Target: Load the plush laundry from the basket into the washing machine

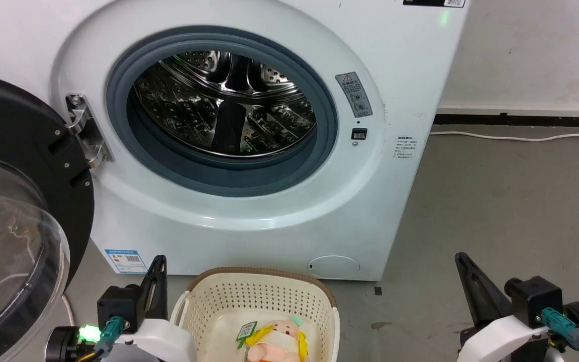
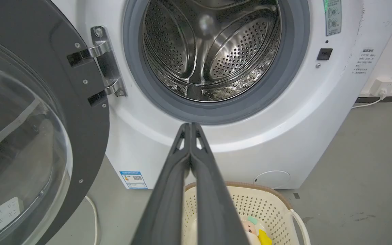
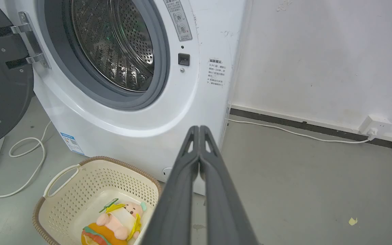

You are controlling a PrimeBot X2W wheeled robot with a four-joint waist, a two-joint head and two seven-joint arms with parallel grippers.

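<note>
Plush laundry [image 3: 114, 223], a small stuffed doll with a pinkish face, yellow hair and white top, and a separate orange burger-shaped plush, lies on the bottom of the basket, so I judge that the loading has not begun.

The large white front-loading washing machine [image 1: 400, 75] stands ready. Its black-framed clear bubble door [image 1: 18, 130] is swung wide on the left, and the shiny perforated steel drum [image 1: 229, 100] behind the grey rubber ring [image 1: 325, 125] looks empty. Just in front of it sits the cream perforated plastic basket [image 1: 262, 272] with a brown woven-look rim and white handles.

Everything is left to do: reach in, grasp each toy, lift it to the port and release it inside.

The left gripper [image 2: 191, 126] hangs just beside the basket and the right gripper [image 3: 199, 128] well apart from it. Each has its two long dark fingers pressed together, holding nothing.

A grey warning label [image 1: 354, 94] with a triangle, a block of small print [image 1: 406, 148] and a blue sticker [image 1: 126, 261] with a code square are all too small to read, as is the doll's green tag [image 1: 246, 330]. No brand name can be made out.
</note>
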